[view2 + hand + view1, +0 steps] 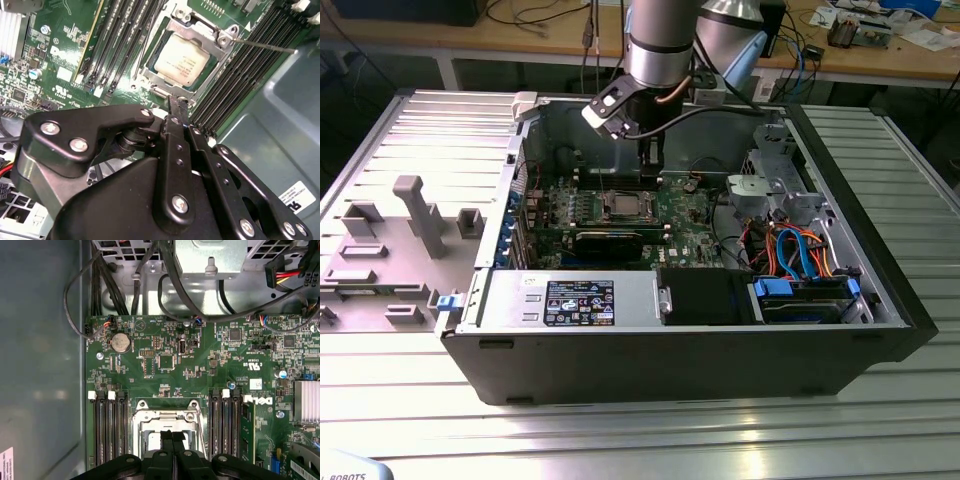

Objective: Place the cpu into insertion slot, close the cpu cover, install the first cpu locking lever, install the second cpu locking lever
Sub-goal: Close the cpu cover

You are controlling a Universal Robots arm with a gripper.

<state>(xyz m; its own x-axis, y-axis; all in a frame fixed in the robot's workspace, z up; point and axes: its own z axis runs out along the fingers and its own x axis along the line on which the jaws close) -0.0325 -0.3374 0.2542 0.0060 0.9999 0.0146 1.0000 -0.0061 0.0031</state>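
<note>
Cpu (181,60) is sitting flat in the slot (145,75), dull silver top facing up. The thin metal cover (199,30) lies down around it, framing it on all sides, so by my reading the first two steps are done.

The computer case (670,350) lies on its side on the ribbed metal surface (620,440). That puts the green circuit board (200,365) face up, which is presumably why the arm can reach straight down into the open box.

The gripper (651,165) hangs low over the board, right at the edge of the slot. In both wrist views the fingers (166,439) are pressed together with nothing between them, making one narrow tip. I'd guess that suits pushing on something slim rather than gripping. The tip (177,104) points at the rim of the slot on the side nearest the arm. Whether it touches the metal there, I can't tell.

A thin wire lever (265,46) sticks out from one corner of the cover, across the long black memory slots (240,75). It looks unlatched to me, so the cover is resting on the cpu and not clamped. The locking work seems to be the part now in hand.
</note>
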